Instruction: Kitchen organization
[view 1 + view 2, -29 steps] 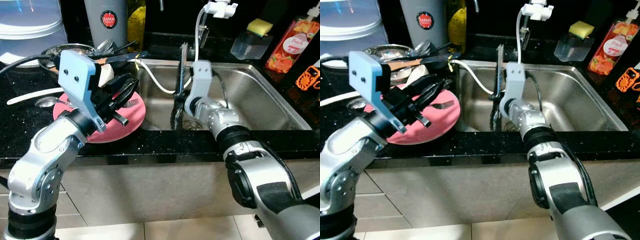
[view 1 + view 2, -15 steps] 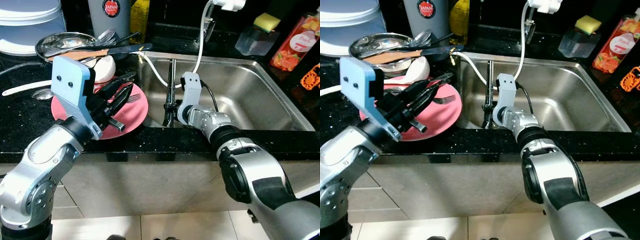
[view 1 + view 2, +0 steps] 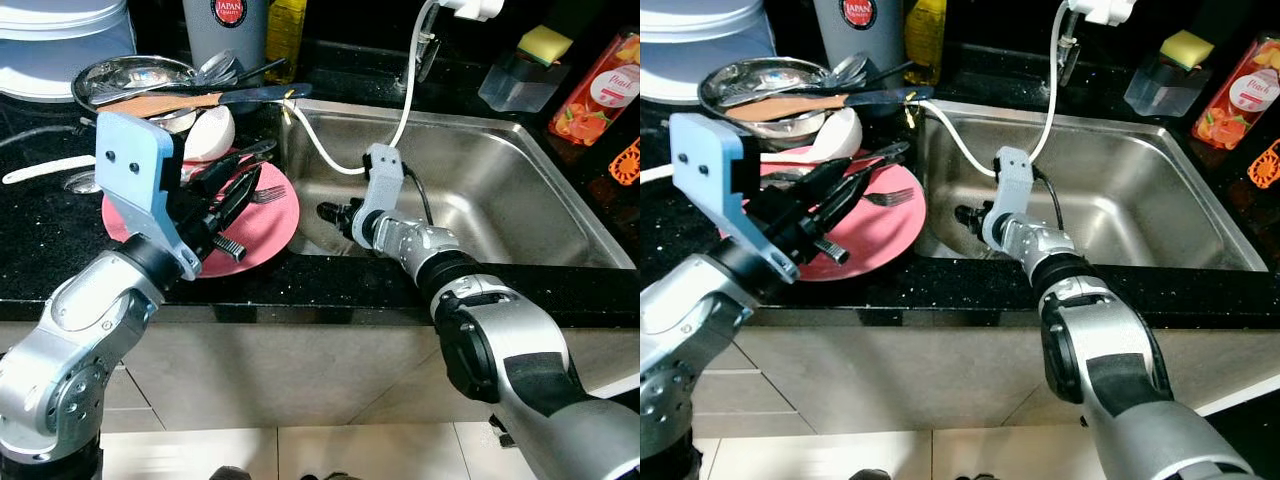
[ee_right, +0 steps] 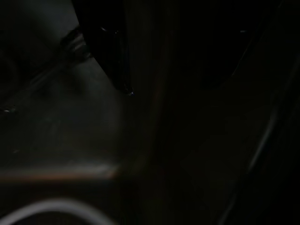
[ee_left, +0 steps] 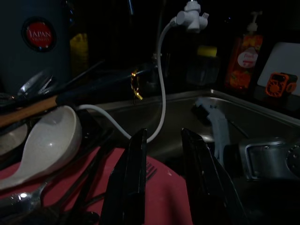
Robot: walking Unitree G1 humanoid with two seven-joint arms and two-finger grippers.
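Round pink plates: one (image 3: 268, 232), sitting on the black speckled worktop (image 3: 40, 245).
Forks: one silver one (image 3: 266, 194) lying on that plate.
White ceramic ladle spoons: one (image 3: 210, 133).
Shiny steel bowls: one (image 3: 128, 76), stuffed with utensils, can't count those.
Wooden-handled spatulas: one (image 3: 190, 100) across the bowl.
Stainless steel sinks: one (image 3: 520, 190), single basin.
White hoses: one (image 3: 405, 95) dropping into the sink.
Orange soap bottles: one (image 3: 598, 88).
Yellow sponges: one (image 3: 546, 44), on a clear holder.
Grey cylinder canisters with a red label: one (image 3: 226, 22).

Pink plate (image 3: 268, 229), speckled black counter (image 3: 40, 240)
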